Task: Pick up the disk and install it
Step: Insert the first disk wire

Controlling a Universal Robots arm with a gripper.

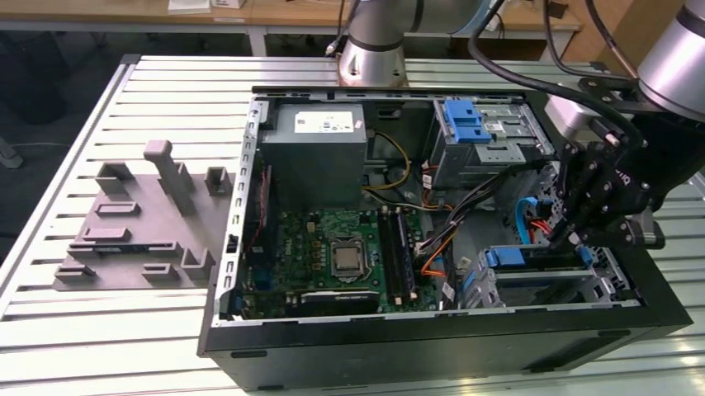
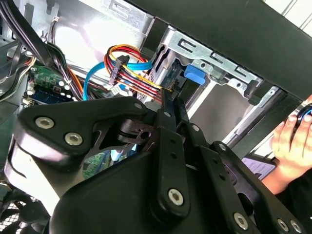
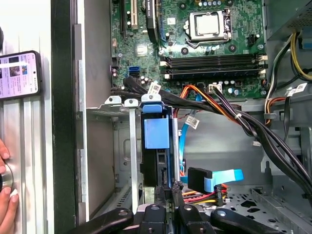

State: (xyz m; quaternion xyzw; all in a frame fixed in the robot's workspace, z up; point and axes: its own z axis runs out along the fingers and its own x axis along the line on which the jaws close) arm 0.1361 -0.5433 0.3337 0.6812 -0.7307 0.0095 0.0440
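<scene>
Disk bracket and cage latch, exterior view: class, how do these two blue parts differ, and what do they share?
The bracket on the disk sits low in a bay at the case's near corner, under the gripper; the latch lies atop the silver perforated cage, away from the gripper. The bracket looks longer, the latch blockier. Both are blue plastic.

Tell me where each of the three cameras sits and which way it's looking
Exterior view: off the arm, above, looking down into the open computer case; the arm and gripper show.
First wrist view: on the arm, facing the blue-bracketed disk in its bay, the motherboard beyond; a person's hand.
Second wrist view: behind the gripper, toward the bay.
Both wrist views share the coloured cables.
</scene>
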